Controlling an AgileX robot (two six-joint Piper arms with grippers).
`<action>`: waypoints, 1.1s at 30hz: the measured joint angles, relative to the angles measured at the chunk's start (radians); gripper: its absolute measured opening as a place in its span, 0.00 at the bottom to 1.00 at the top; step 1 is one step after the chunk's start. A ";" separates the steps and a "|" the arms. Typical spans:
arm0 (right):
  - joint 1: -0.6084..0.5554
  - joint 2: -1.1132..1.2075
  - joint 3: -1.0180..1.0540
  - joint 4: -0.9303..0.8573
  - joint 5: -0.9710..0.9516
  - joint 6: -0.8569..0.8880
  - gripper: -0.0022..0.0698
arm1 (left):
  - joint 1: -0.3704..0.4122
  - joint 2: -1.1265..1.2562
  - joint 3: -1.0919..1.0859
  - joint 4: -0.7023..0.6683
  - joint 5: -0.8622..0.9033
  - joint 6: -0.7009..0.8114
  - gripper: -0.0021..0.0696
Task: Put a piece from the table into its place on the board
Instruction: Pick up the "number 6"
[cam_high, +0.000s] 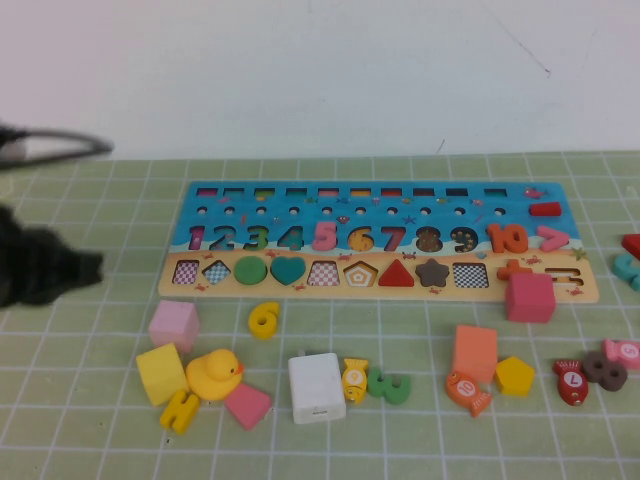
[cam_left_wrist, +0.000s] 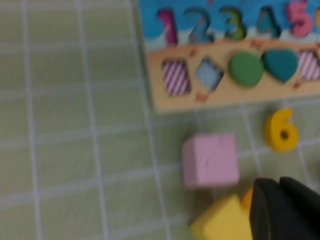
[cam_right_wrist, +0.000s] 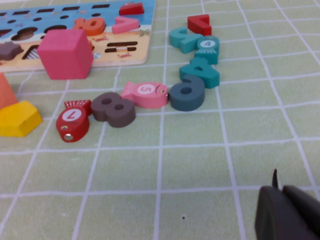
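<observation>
Black left gripper (cam_high: 88, 268) hovers pressed together over the table (cam_high: 90, 420), left of the board (cam_high: 575, 290). Yellow piece (cam_high: 264, 320), a "6", lies just below the board; right gripper (cam_right_wrist: 287, 210), shut, near fish marked "5" (cam_right_wrist: 145, 93).

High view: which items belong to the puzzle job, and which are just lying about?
Job: yellow 6; board; left gripper, shut, left of the board.
Lying about: rubber duck; white charger; pink cube. Right gripper parked.

piece (cam_high: 264, 320) on table (cam_high: 90, 420), near board (cam_high: 380, 245) | left pincer (cam_high: 88, 268) at left edge
</observation>
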 joint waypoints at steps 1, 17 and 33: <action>0.000 0.000 0.000 0.000 0.000 0.000 0.03 | -0.013 0.040 -0.045 -0.002 0.007 0.006 0.03; 0.000 0.000 0.000 0.000 0.000 0.000 0.03 | -0.439 0.476 -0.464 0.261 0.172 -0.120 0.03; 0.000 0.000 0.000 0.000 0.000 0.000 0.03 | -0.469 0.635 -0.539 0.449 0.290 -0.248 0.52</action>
